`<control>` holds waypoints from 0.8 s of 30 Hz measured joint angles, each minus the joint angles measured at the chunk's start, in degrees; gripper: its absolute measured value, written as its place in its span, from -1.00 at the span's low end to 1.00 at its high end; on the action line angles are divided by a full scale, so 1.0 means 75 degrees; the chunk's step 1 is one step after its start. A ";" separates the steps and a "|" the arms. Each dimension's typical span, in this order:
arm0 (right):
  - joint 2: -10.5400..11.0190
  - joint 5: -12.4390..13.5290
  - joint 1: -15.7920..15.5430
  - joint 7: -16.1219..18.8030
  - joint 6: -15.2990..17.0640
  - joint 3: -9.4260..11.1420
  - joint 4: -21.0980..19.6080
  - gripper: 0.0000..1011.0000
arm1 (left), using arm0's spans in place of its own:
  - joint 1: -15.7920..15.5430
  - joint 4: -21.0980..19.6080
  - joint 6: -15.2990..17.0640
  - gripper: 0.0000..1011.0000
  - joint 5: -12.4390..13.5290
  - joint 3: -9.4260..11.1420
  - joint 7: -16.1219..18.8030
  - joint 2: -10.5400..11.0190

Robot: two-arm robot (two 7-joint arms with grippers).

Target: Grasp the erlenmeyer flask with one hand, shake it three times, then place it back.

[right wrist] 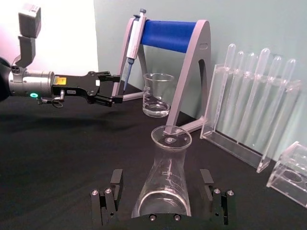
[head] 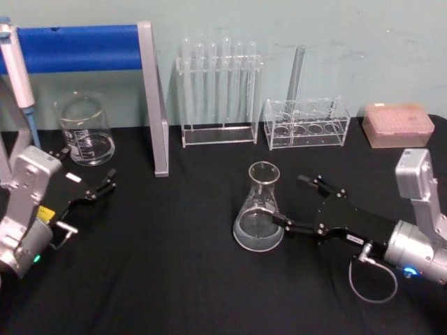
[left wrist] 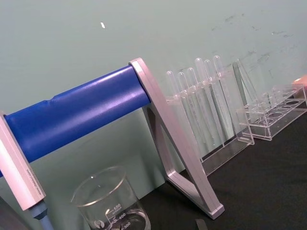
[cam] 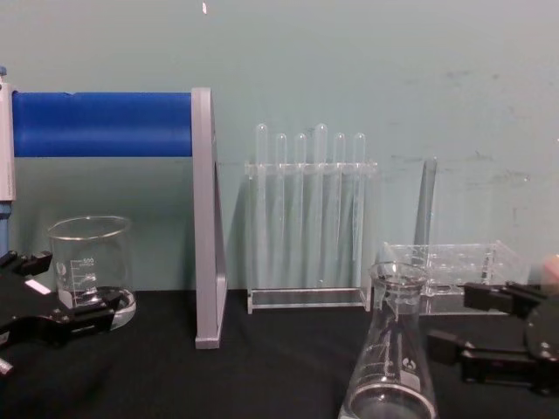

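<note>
Clear glass conical erlenmeyer flask (head: 260,209) upright on the black counter (head: 174,272), just left of the spread, released fingers of the black right end effector (head: 288,199), with the left end effector (head: 106,183) likewise released, parked far left near a cylindrical glass beaker (head: 85,129).

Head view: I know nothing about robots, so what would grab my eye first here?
Likely the clear erlenmeyer flask standing mid-table on black cloth, the right end effector open close beside it. Next, the bright blue bar of the stand at back left, with the test tube rack beside it. The left end effector sits open near the beaker.
</note>
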 joint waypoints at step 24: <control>-0.0882 -0.0212 0.1229 0.0421 0.0229 -0.0461 0.1403 0.98 | 0.0000 0.0000 0.0000 0.98 0.0000 0.0000 -0.0001 0.0000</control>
